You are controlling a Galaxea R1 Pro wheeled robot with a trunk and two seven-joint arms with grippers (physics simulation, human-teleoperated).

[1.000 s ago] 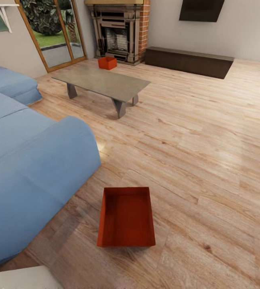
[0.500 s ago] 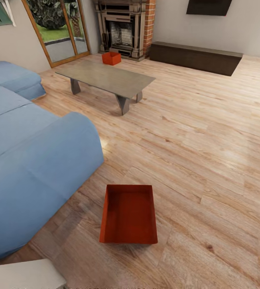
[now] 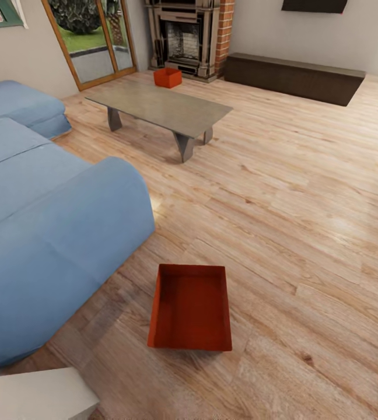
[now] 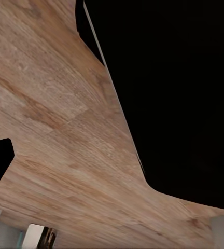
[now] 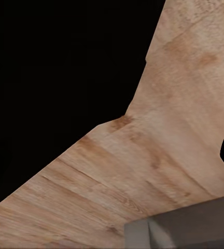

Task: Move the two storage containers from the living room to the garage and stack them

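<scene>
Light wood plank floor (image 3: 305, 192), living room with blue sofa (image 3: 43, 233).

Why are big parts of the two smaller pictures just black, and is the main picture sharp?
Head view: evenly lit and fairly sharp; the near storage container casts a soft shadow on the wood floor. Left and right wrist views: large unlit black shapes block much of each frame; the floor planks look blurred.
</scene>
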